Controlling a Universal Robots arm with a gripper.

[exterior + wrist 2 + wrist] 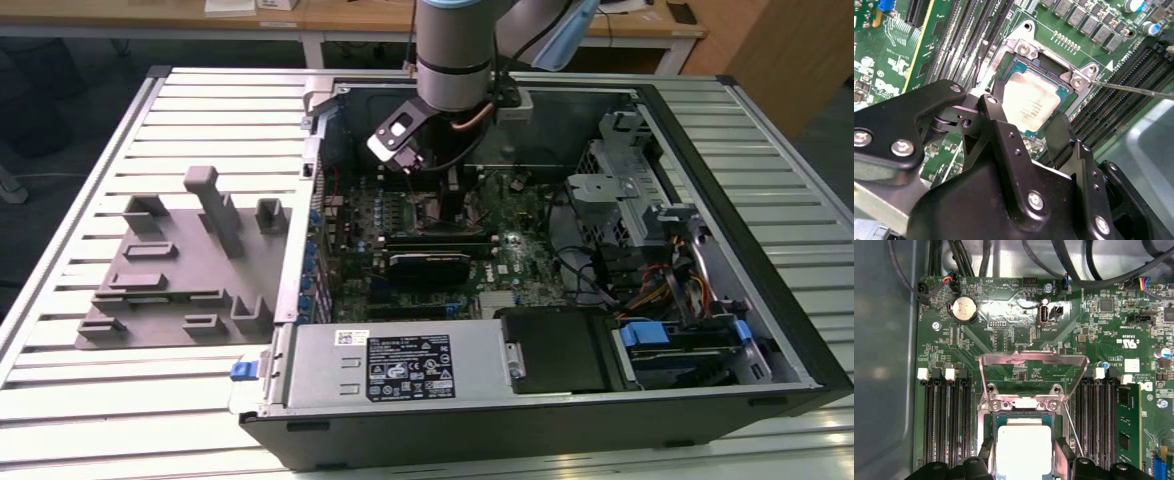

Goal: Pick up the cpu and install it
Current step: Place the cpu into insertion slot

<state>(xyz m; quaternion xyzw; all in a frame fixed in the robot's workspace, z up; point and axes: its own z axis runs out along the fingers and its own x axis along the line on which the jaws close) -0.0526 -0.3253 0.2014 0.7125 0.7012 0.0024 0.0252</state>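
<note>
Open computer case (561,430) beside grey, perhaps plastic, fixture plate (180,265)

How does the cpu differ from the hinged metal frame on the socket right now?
The cpu is a solid pale square; the metal frame is an open outline with a hollow middle. The cpu lies flat at the socket, while the metal frame is swung up, open. Both are silvery metal.

A robotics lab or test workshop: a slotted aluminium table (134,410) carries an opened computer case (534,440) (its motherboard (507,272) bared). A grey fixture plate (160,290) lies at nine o'clock of it, a robot arm (461,50) reaches in, and wooden desks (360,18) stand at twelve o'clock.
</note>
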